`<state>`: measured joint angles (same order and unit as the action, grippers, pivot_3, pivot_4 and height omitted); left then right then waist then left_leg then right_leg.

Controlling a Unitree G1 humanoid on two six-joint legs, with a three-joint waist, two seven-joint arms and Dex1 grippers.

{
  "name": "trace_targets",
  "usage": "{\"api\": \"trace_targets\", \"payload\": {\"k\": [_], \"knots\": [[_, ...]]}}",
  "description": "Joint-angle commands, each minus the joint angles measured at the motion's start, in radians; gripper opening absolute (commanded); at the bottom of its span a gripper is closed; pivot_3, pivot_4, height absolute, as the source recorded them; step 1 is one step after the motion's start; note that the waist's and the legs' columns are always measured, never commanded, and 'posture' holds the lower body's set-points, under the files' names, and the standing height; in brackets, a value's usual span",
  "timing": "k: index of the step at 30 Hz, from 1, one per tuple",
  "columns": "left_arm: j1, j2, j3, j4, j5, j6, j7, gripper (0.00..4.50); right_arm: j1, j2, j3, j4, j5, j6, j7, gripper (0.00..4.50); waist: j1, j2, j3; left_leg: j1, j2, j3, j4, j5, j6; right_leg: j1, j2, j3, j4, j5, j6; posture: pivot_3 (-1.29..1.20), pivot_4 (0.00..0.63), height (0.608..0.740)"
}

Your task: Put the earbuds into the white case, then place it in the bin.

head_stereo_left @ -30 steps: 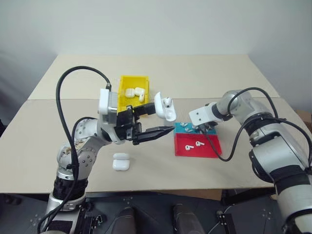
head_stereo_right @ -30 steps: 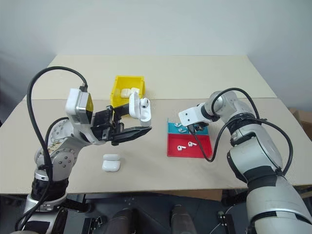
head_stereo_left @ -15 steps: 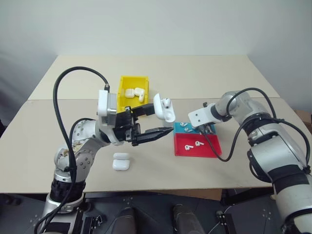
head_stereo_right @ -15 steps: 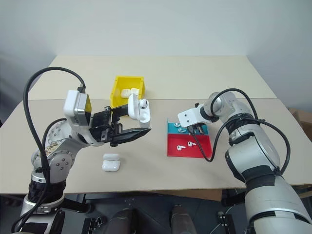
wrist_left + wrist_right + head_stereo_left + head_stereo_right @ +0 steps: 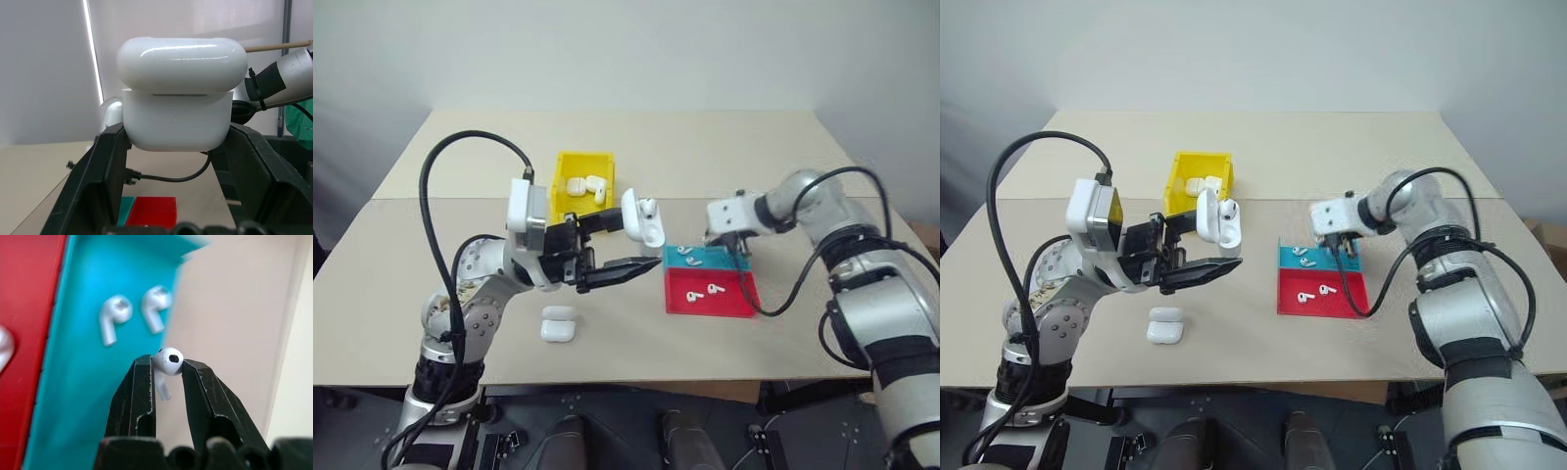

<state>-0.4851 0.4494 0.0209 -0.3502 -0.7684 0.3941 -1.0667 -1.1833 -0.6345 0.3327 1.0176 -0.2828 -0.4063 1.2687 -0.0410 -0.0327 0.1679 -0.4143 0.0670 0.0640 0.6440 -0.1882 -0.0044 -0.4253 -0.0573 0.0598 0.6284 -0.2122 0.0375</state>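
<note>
Here, label by label, is the scene from where I am standing.

Left end effector (image 5: 607, 247): it is clenching the white case (image 5: 643, 217) and holding it in the air over the bench (image 5: 724, 157), lid hinged back, so the cavity is facing the other arm and is ready to be loaded.
Already in the case: one earbud (image 5: 649, 205) is sitting at the open mouth, stem down.
Right end effector (image 5: 165, 373): it is pinching a single earbud (image 5: 166, 364) by its head, stem dangling, just above the blue half of the flat tray (image 5: 744, 299); I judge it is carrying this one toward the case.
Remaining earbuds: two are lying on the blue half (image 5: 134, 313) and two on the red half (image 5: 704, 291), kept together for easy picking.
Bin (image 5: 562, 178): the yellow bin is standing just behind the held case, already holding several filled-looking cases, so the drop should be short.
Spare case (image 5: 557, 324): it is lying open on the bench near the left arm, apart from the rest.
Writing: I am seeing no brand, label or lettering anywhere.
</note>
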Motion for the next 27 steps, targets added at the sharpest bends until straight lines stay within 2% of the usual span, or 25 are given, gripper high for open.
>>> {"api": "trace_targets", "payload": {"k": [1,4,7,11,15,19,24,27], "knots": [[-0.037,-0.005,0.003,0.010,-0.021,-0.010,-0.022,2.72,0.099,-0.058,-0.160,-0.312,0.241,0.285,0.126,0.63,0.003,0.000,0.000,0.000,0.000,0.000,0.000,0.000,0.000,0.000,0.000,0.000,0.000,0.000,0.000,0.00,0.150,0.740],[-0.055,-0.011,-0.002,0.032,-0.026,-0.007,-0.038,2.72,0.256,-0.116,-0.270,-0.657,0.428,0.554,0.161,0.63,0.010,0.000,0.000,0.000,0.000,-0.001,0.000,0.000,0.000,0.000,0.000,-0.001,0.000,0.000,0.000,0.00,0.150,0.740],[-0.080,-0.021,-0.012,0.064,-0.024,-0.006,-0.060,2.72,0.384,-0.146,-0.432,-0.963,0.679,0.884,0.093,0.63,0.014,0.000,0.000,0.000,0.000,0.000,0.000,0.000,0.000,0.000,0.000,0.000,0.000,0.000,0.000,0.00,0.150,0.740],[-0.112,-0.033,-0.023,0.100,-0.025,-0.003,-0.088,2.72,0.447,-0.134,-0.617,-1.192,0.958,1.192,-0.069,0.63,0.018,0.000,0.000,0.000,0.000,-0.001,0.000,0.000,0.000,0.000,0.000,0.000,0.001,0.000,0.000,0.00,0.150,0.740],[-0.139,-0.048,-0.037,0.129,-0.020,-0.001,-0.105,2.72,0.424,-0.110,-0.742,-1.322,1.230,1.411,-0.264,0.63,0.019,0.000,0.000,0.001,0.000,-0.001,0.001,0.000,0.000,0.001,0.000,0.000,0.001,-0.001,0.001,0.00,0.150,0.740],[-0.165,-0.072,-0.060,0.149,-0.004,-0.006,-0.110,2.72,0.415,-0.080,-0.796,-1.397,1.477,1.518,-0.472,0.63,0.021,0.000,0.000,-0.001,0.000,-0.001,0.001,0.000,0.000,0.000,0.000,0.000,0.000,-0.001,0.001,0.00,0.150,0.740],[-0.176,-0.109,-0.080,0.157,0.017,-0.009,-0.085,2.72,0.459,-0.061,-0.764,-1.487,1.708,1.520,-0.676,0.63,0.023,0.000,0.000,-0.002,0.000,-0.002,0.001,0.000,0.000,0.000,0.000,-0.001,-0.001,0.000,0.001,0.00,0.150,0.740],[-0.174,-0.129,-0.087,0.157,0.030,-0.012,-0.068,2.72,0.486,-0.069,-0.736,-1.517,1.788,1.495,-0.751,0.63,0.023,0.000,0.000,-0.002,0.000,-0.002,0.001,0.000,0.000,0.000,0.000,-0.001,-0.001,-0.001,0.001,0.00,0.150,0.740]]}}
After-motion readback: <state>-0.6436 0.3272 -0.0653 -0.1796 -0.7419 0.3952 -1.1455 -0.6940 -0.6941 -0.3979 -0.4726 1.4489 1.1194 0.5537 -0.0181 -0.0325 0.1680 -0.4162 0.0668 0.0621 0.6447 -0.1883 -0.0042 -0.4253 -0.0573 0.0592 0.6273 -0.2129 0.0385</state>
